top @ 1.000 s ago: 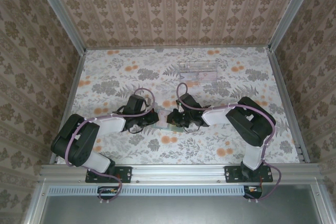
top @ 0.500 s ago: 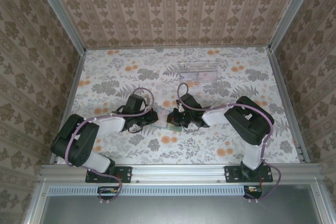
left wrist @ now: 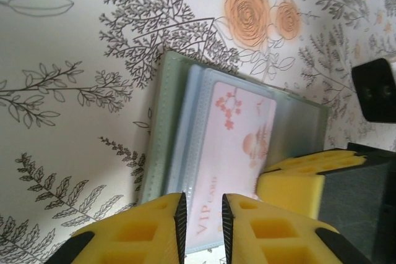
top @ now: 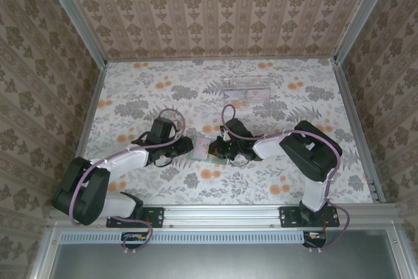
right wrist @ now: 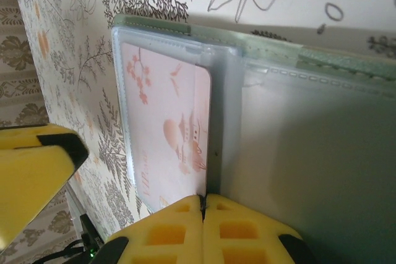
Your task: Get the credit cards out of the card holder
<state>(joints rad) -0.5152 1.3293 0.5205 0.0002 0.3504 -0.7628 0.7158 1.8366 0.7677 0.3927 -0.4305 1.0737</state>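
Note:
The grey-green card holder [left wrist: 159, 128] lies open on the flowered table between my two grippers [top: 204, 146]. A pale pink credit card [left wrist: 238, 134] marked VIP sits in its clear left pocket [right wrist: 164, 122]. My left gripper [left wrist: 202, 227] hovers over the card's near end, jaws a narrow gap apart with nothing gripped. My right gripper [right wrist: 203, 205] is shut, its tips at the holder's [right wrist: 322, 153] middle seam beside the pink card's edge; whether it pinches anything I cannot tell. One right finger [left wrist: 297, 180] presses close by the card.
A clear plastic tray [top: 246, 88] stands at the back of the table, right of centre. Patterned walls close in the table [top: 130, 96] on three sides. The left finger [right wrist: 34, 171] looms at the lower left of the right wrist view.
My left gripper's jaws have parted slightly, and the left arm's elbow has swung down and left. The right gripper closed fully and stays on the holder.

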